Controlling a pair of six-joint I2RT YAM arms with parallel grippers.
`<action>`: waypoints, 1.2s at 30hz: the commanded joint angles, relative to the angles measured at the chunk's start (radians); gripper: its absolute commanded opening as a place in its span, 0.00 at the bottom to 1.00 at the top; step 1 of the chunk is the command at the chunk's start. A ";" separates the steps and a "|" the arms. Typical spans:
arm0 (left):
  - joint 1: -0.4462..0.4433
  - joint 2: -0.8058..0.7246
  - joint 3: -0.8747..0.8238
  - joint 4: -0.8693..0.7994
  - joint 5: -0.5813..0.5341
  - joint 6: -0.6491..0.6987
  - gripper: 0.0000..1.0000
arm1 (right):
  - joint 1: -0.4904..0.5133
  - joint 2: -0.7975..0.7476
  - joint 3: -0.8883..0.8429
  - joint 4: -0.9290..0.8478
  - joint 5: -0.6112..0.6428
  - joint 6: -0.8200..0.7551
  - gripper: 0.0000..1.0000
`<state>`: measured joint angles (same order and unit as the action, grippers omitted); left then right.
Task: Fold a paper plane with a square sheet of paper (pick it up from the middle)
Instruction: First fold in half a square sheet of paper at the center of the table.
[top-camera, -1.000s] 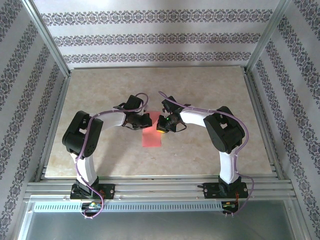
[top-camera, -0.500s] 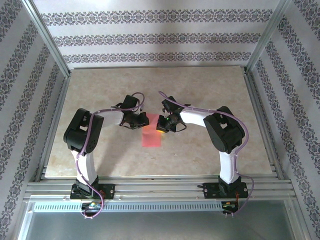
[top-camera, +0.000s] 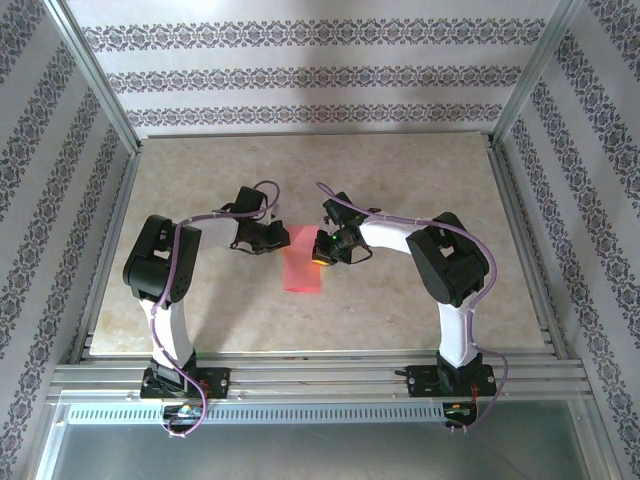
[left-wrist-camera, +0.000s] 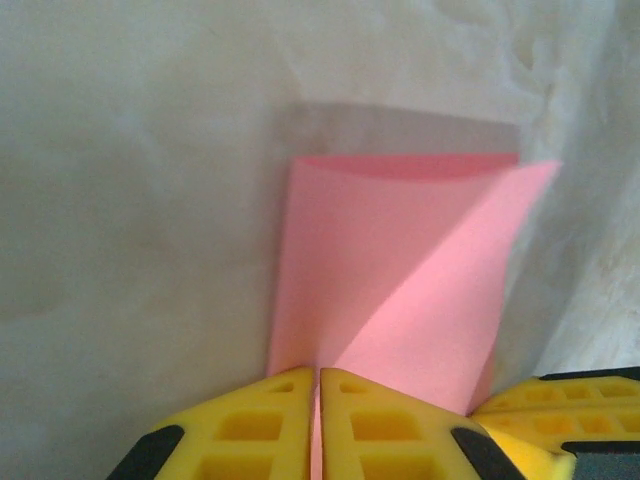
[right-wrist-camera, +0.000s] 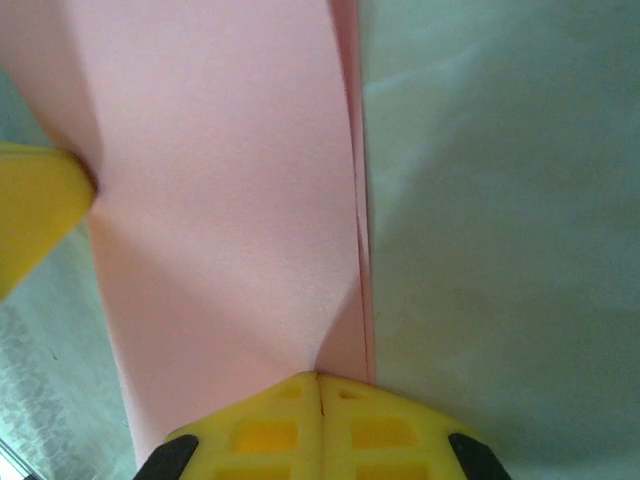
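Note:
The square sheet of paper (top-camera: 303, 270) lies near the middle of the table, folded into a pink upright rectangle. My left gripper (top-camera: 283, 240) is at its upper left edge and my right gripper (top-camera: 322, 250) at its upper right edge. In the left wrist view the left gripper (left-wrist-camera: 318, 372) is open by a thin slit on the near edge of the paper (left-wrist-camera: 400, 270), whose upper layer lifts. The right wrist view has the right gripper (right-wrist-camera: 320, 376) shut on the paper (right-wrist-camera: 220, 200), which puckers at the tips. A yellow left fingertip (right-wrist-camera: 30, 210) touches its far edge.
The marble-patterned table (top-camera: 420, 180) has open room all around the paper. Aluminium rails (top-camera: 320, 375) run along the near edge by the arm bases. Patterned walls and metal posts (top-camera: 95, 75) close in the back and sides.
My left arm has drawn back to the left, baring more of the paper's upper part. Its jaws have eased slightly. The right gripper and the paper have stayed put.

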<state>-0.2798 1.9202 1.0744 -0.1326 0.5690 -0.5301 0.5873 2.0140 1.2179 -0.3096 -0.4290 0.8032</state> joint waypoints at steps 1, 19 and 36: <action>0.030 0.025 0.032 -0.018 -0.021 0.048 0.12 | 0.012 0.140 -0.067 -0.196 0.241 -0.031 0.00; 0.002 0.018 0.074 0.060 0.082 -0.018 0.13 | 0.017 0.133 -0.054 -0.201 0.227 -0.042 0.00; 0.017 0.121 0.135 -0.049 -0.067 0.024 0.13 | 0.018 0.128 -0.066 -0.200 0.228 -0.046 0.00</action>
<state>-0.2729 2.0083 1.1919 -0.1265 0.5549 -0.5365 0.5983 2.0140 1.2407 -0.3435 -0.3927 0.7776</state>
